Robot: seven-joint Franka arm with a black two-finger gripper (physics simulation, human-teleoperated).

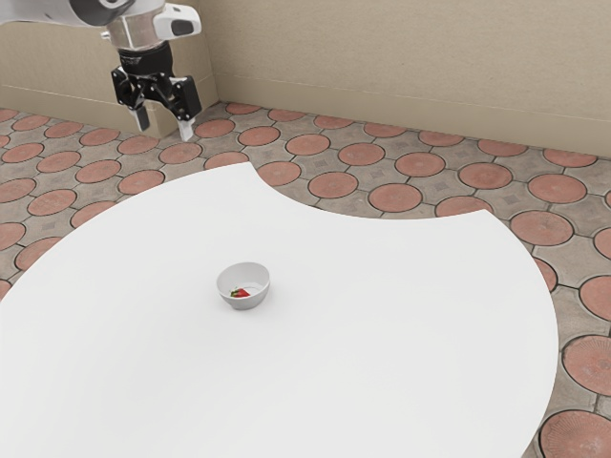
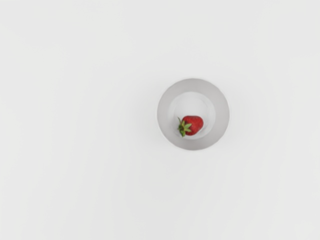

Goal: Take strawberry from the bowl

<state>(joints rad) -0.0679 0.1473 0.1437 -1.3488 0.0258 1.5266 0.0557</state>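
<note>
The tool (image 1: pixel 164 124) hangs high, fingers apart, to the exterior view's left of the bowl (image 2: pixel 165 114) — the strawberry (image 2: pixel 193 124) lies inside it, off-centre — so the reach likely runs down and across.

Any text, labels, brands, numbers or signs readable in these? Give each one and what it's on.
None that can be read.
Bowl: no lettering visible.
Strawberry: no sticker or print visible.
Table: plain white, no markings visible.
Gripper: small pale spots, too small to tell whether any is lettering.
</note>
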